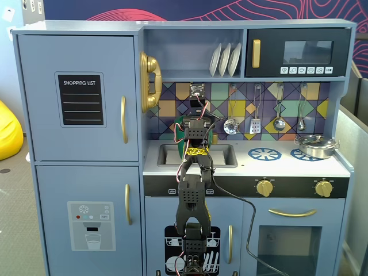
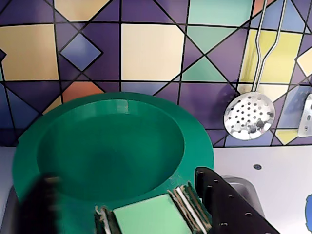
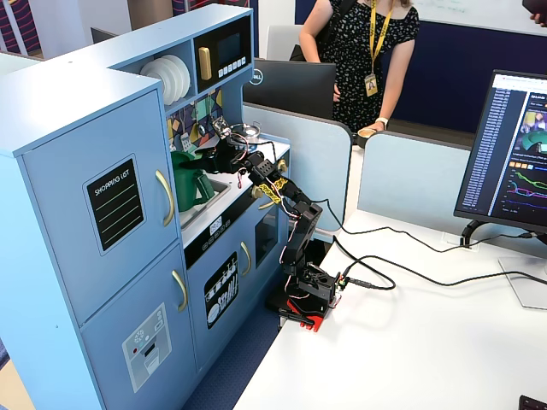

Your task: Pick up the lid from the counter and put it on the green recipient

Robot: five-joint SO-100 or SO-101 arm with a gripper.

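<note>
**Hidden or unclear**
- The lid can be made out only in the wrist view, on top of the pot.
- In a fixed view the arm (image 1: 192,195) stands in front of the sink (image 1: 225,155). It covers the green pot (image 1: 214,137) except for slivers at either side of the arm.
- In the wrist view the pot (image 2: 112,146) is cut off at the bottom edge. The lid's pale handle (image 2: 151,217) shows only in part.
- In the same view one black finger (image 2: 224,204) of the pincer (image 3: 214,156) is sharp at lower right, while the other is a dark blur at lower left. The lid's handle lies between them.
- Whether the pincer is clenched on the handle or released cannot be told.

**Edges and room**
- The pot sits in the sink, at the left of the counter (image 1: 247,168), with the tiled back wall (image 2: 151,48) just behind it.
- A slotted skimmer (image 2: 248,116) hangs to its right in the wrist view, apart from the rim.
- The blue burner rings (image 1: 264,153) and the steel pot (image 1: 315,145) lie well to the right.
- The fridge side (image 3: 102,213) stands close on the pot's other side.

**Orientation**
- The pot stands upright with its long axis vertical and its mouth, covered by the lid, facing up.
- The lid's handle faces outward toward the arm.
</note>
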